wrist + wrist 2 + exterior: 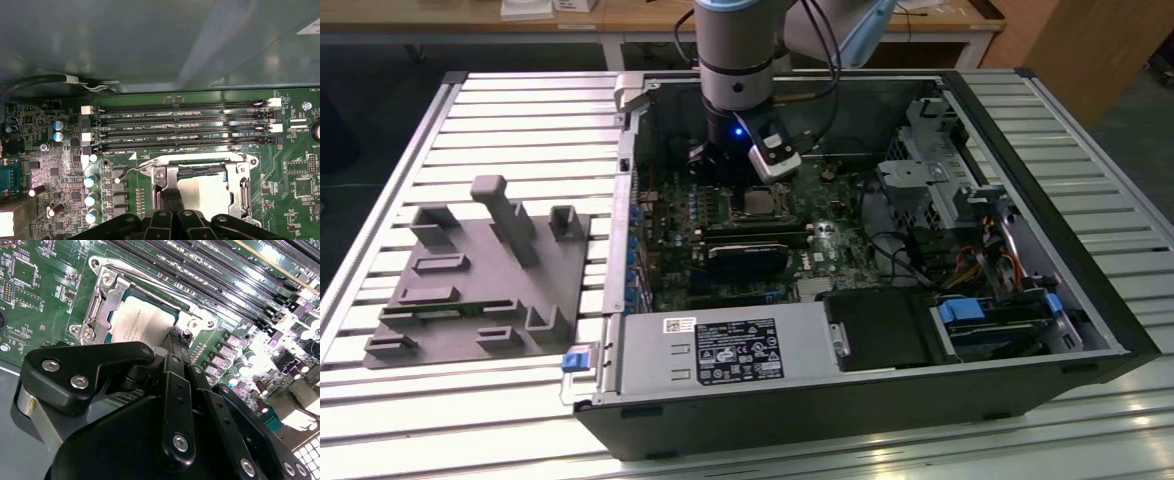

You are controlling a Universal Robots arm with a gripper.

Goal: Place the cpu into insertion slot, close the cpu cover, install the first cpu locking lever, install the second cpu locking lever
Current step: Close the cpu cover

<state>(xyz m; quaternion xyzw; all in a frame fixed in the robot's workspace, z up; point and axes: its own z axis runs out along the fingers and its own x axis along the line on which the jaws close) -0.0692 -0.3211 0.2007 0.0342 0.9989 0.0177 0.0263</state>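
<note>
In the exterior view my gripper (pixel 731 178) reaches down into the open computer case, just behind the insertion slot (pixel 758 204) on the green board. Both wrist views show the cpu (pixel 145 322) (pixel 206 192), pale and silvery, lying in the slot. The cpu cover (pixel 106 296) (pixel 169 176) lies flat around it. A thin wire locking lever (pixel 131 171) runs along the slot's far side and juts out sideways. My gripper (pixel 170 201) (pixel 176 344) is shut, with its tips at the cover's edge beside the cpu. The slot's near side is hidden by the gripper.
Long black memory slots (pixel 185 125) run just past the socket, with a row of capacitors (pixel 90 200) beside it. The grey power-supply box (pixel 720 350) fills the case's front. A drive cage (pixel 947 180) and cables sit at the exterior view's right, and a grey fixture (pixel 480 275) lies on the slatted table.
</note>
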